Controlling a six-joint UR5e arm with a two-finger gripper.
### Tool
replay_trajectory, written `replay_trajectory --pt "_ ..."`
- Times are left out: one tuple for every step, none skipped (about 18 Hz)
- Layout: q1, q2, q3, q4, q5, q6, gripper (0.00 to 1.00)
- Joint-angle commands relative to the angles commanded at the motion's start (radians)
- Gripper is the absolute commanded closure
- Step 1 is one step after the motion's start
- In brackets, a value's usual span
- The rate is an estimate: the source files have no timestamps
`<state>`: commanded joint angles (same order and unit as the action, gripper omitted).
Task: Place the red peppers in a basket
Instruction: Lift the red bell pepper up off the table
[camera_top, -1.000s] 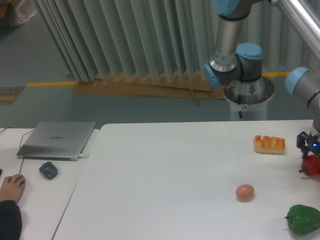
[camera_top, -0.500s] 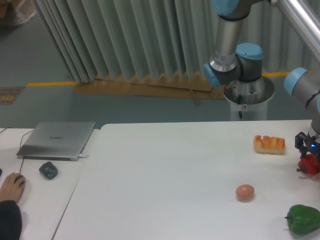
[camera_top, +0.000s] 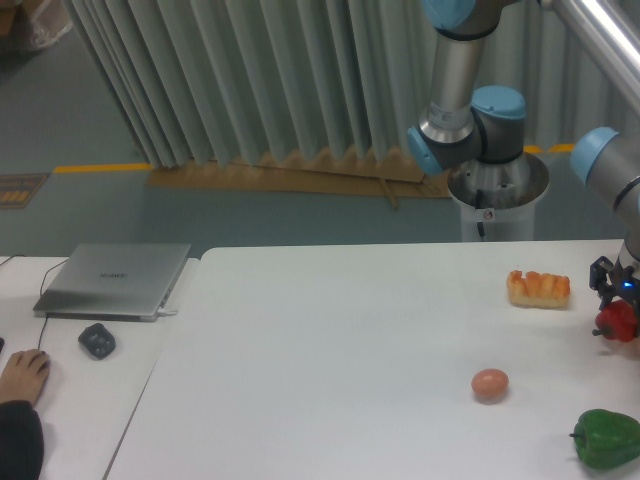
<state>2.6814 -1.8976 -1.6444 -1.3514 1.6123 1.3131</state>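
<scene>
A glossy red pepper (camera_top: 618, 322) hangs at the far right edge of the view, just above the white table (camera_top: 330, 350). My gripper (camera_top: 616, 302) comes down on it from above and is shut on it; part of the gripper and the pepper runs off the frame. No basket shows in this view.
An orange-yellow pastry-like item (camera_top: 538, 288) lies left of the pepper. A pinkish egg (camera_top: 490, 384) and a green pepper (camera_top: 607, 438) sit nearer the front. On the left side table are a laptop (camera_top: 115, 280), a dark mouse-like object (camera_top: 97, 341) and a person's hand (camera_top: 22, 375).
The gripper has stayed at about the same height with the red pepper held in it above the table. The other objects have stayed put.
</scene>
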Motion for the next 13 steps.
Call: replay_trajectory --pt "0.0 0.0 0.0 -0.003 0.0 0.0 0.79" --pt "0.002 0.011 0.002 -0.012 -0.002 0.0 0.79" --pt "0.003 0.021 0.002 -0.017 -0.002 0.0 0.79" --pt "0.005 0.028 0.0 -0.023 -0.002 0.0 0.79" --pt "0.005 0.029 0.0 -0.032 -0.003 0.0 0.79" --pt "0.005 0.032 0.0 -0.038 -0.003 0.0 0.78" --pt "0.006 0.037 0.0 -0.048 -0.003 0.002 0.78" --pt "0.006 0.041 0.002 -0.054 -0.003 0.002 0.78" --pt "0.009 0.049 0.002 -0.058 -0.005 0.002 0.78" --pt "0.009 0.058 0.002 -0.075 -0.009 0.002 0.78" --pt "0.009 0.07 0.002 -0.087 -0.02 0.002 0.78" --pt "0.009 0.081 0.002 -0.097 -0.029 0.003 0.78" --pt "0.011 0.084 0.002 -0.103 -0.034 0.011 0.78"
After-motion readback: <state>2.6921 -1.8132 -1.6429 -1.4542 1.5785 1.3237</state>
